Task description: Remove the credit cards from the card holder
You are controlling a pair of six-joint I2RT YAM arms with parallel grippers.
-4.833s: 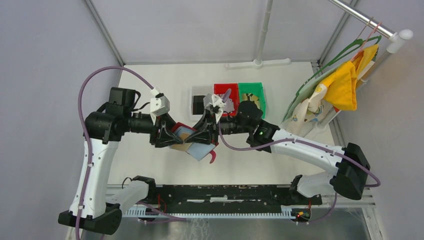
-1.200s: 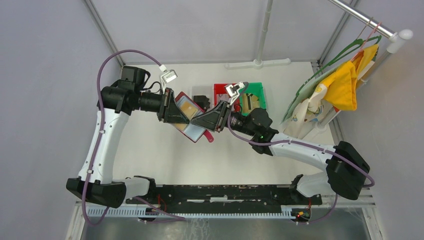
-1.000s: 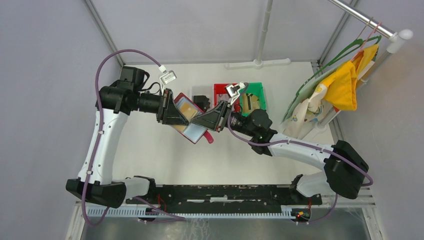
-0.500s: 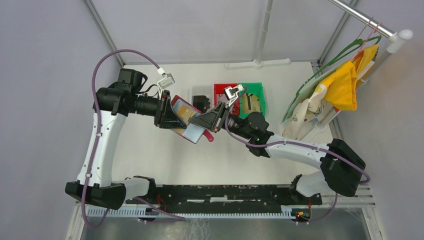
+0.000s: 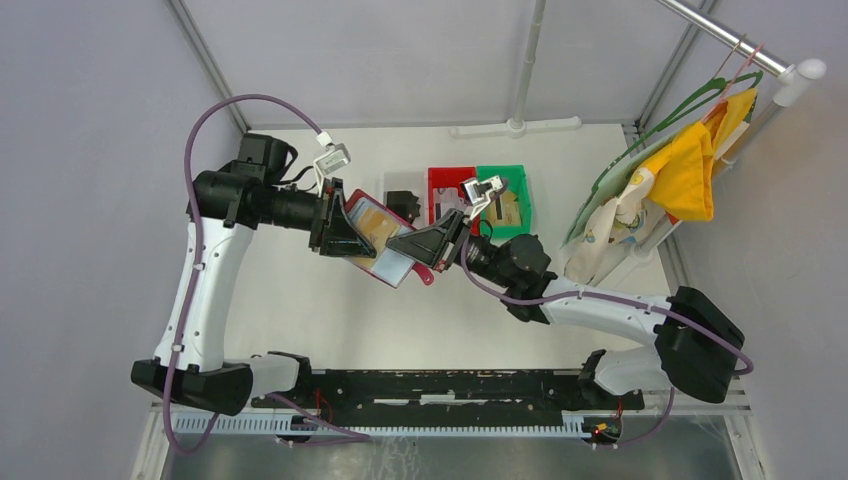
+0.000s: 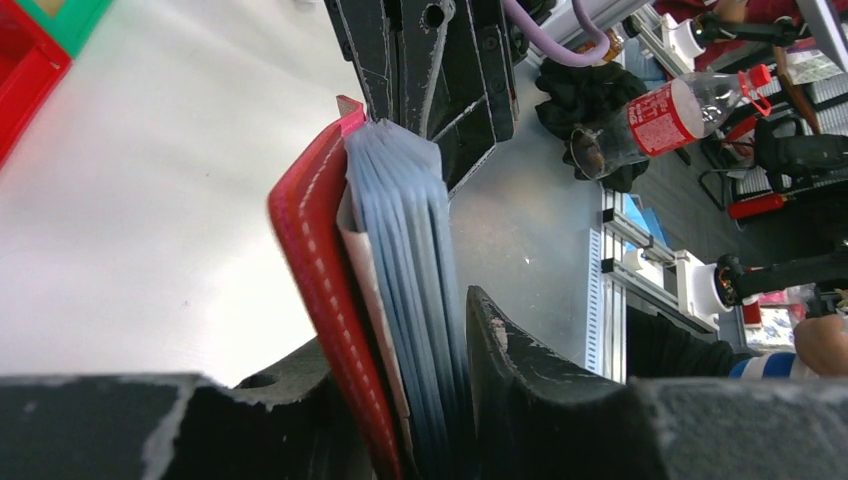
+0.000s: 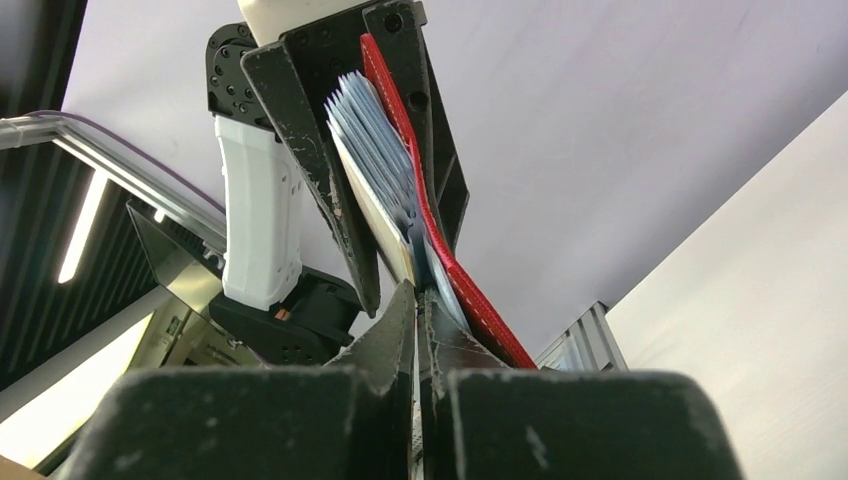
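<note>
The left arm (image 5: 200, 290) and right arm (image 5: 610, 305) are wearing white shells between bulky black joints. A purple cable (image 5: 230, 105) is looping along each. The left gripper (image 5: 365, 245) and right gripper (image 5: 398, 240) are showing black, scuffed, wedge-shaped fingers (image 6: 520, 370) with screw holes, and a white camera block (image 5: 333, 155) is sitting behind each gripper.

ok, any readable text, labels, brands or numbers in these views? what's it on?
Nothing can be read in any view.
Red label on the bottle, left wrist view: print too blurred.
Tan card in the card holder: too small, no legible print.
Hanging bags at the right, top view: markings too small.
</note>
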